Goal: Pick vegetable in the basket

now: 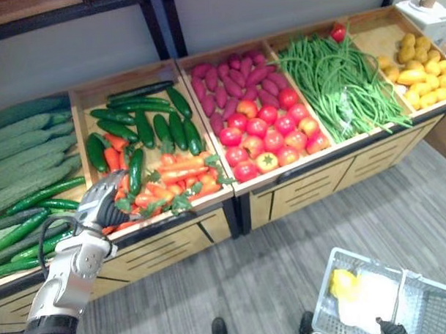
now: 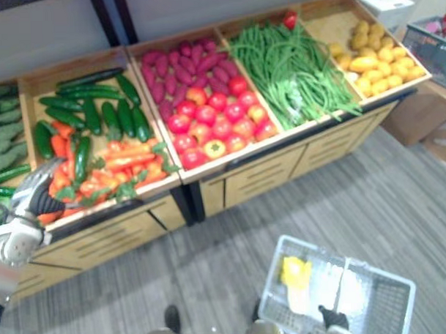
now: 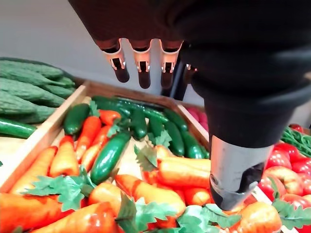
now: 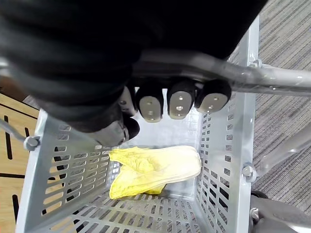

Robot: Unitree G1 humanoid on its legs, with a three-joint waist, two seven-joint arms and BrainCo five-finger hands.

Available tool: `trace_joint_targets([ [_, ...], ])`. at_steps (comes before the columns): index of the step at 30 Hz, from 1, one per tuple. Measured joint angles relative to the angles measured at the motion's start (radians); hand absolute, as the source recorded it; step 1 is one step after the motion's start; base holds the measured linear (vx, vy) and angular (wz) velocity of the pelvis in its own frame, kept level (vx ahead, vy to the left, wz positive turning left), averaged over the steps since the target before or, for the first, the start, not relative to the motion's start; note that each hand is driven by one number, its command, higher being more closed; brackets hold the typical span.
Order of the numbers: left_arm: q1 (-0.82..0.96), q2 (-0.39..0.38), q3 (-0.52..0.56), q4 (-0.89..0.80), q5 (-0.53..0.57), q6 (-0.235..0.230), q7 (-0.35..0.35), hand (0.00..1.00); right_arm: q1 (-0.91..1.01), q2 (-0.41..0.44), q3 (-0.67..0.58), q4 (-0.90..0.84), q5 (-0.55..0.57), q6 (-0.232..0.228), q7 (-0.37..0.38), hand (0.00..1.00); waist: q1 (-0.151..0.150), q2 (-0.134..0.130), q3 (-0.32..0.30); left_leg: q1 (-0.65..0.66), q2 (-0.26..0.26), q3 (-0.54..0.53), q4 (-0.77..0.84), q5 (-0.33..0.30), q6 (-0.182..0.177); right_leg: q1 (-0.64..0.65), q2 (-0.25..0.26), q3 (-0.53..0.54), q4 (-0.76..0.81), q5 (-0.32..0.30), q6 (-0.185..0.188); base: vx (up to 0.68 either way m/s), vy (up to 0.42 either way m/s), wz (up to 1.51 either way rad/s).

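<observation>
Right hand (image 4: 177, 102) grips metal handle (image 4: 272, 80) | slotted basket (image 4: 63, 174) | crinkly, maybe cabbage (image 4: 155, 167)

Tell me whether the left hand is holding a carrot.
No, the left hand is open above the carrots, with straight fingers and nothing in it.

Orange carrots (image 1: 180, 168), dark green cucumbers (image 1: 144, 118), red tomatoes (image 1: 269, 136); pale yellow cabbage (image 4: 155, 167) in a grey basket (image 4: 73, 170).

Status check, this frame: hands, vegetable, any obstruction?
Left hand open, above the carrots, holding nothing. Right hand shut on basket handle; yellow leafy vegetable lies in the basket. A cucumber lies among the carrots.
</observation>
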Motion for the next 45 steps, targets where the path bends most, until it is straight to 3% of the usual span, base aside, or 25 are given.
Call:
trace_joint_targets([
  [9, -0.19, 0.0, -0.027, 0.012, 0.0, 0.041, -0.014, 0.0, -0.019, 0.004, 0.032, -0.037, -0.021, 0.004, 0.0, 1.0, 0.023, -0.022, 0.049, -0.046, 0.01, 0.019, 0.037, -0.009, -0.005, -0.048, 0.003, 0.032, 0.021, 0.003, 0.0, 0.02, -0.011, -0.04],
  [18, -0.286, 0.0, -0.016, 0.013, 0.002, 0.12, -0.002, 0.0, -0.024, 0.014, 0.063, -0.078, -0.02, 0.004, 0.001, 1.0, 0.041, -0.05, 0.084, -0.106, 0.017, 0.036, 0.08, -0.024, -0.008, -0.105, 0.002, 0.054, 0.037, 0.01, -0.006, -0.02, -0.011, -0.04],
  [28, -0.342, 0.0, -0.016, 0.018, 0.012, 0.148, -0.002, 0.0, -0.031, 0.029, 0.068, -0.115, -0.017, 0.005, 0.001, 1.0, 0.048, -0.066, 0.124, -0.146, 0.034, 0.039, 0.103, -0.027, -0.01, -0.137, 0.008, 0.061, 0.035, 0.023, -0.015, -0.02, -0.018, -0.02],
  [36, -0.416, -0.001, -0.016, 0.023, 0.018, 0.158, 0.001, 0.0, -0.041, 0.029, 0.113, -0.146, -0.008, 0.0, 0.001, 1.0, 0.05, -0.089, 0.163, -0.201, 0.046, 0.045, 0.128, -0.027, -0.01, -0.182, 0.019, 0.077, 0.013, 0.072, -0.024, -0.02, -0.01, -0.04],
  [45, -0.484, -0.009, -0.017, 0.038, 0.019, 0.186, 0.008, 0.0, -0.038, 0.029, 0.145, -0.196, -0.006, -0.016, 0.001, 1.0, 0.052, -0.09, 0.186, -0.243, 0.073, 0.066, 0.154, -0.036, -0.004, -0.223, 0.036, 0.092, -0.003, 0.149, -0.025, -0.04, -0.001, -0.09],
])
